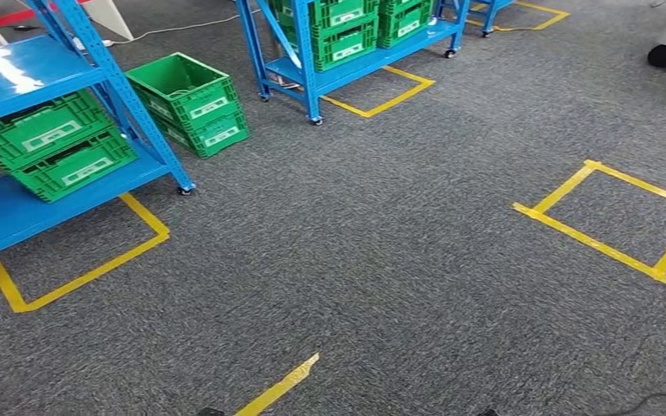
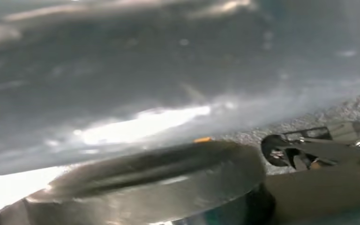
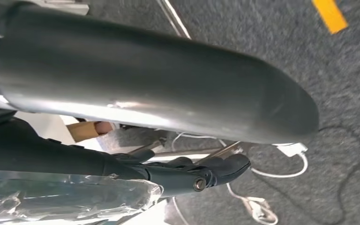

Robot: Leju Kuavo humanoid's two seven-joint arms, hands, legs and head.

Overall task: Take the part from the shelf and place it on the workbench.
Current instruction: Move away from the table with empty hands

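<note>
The right robot hand (image 3: 187, 173) grips a clear-wrapped part (image 3: 65, 197); the left's state is unclear.

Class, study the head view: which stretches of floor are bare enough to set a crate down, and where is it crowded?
Free: the grey carpet between the near blue shelf and the taped yellow square, and inside that square. Crowded: upper left, where two stacked green crates stand on the floor beside the near shelf, and around the far blue shelf loaded with crates.
</note>
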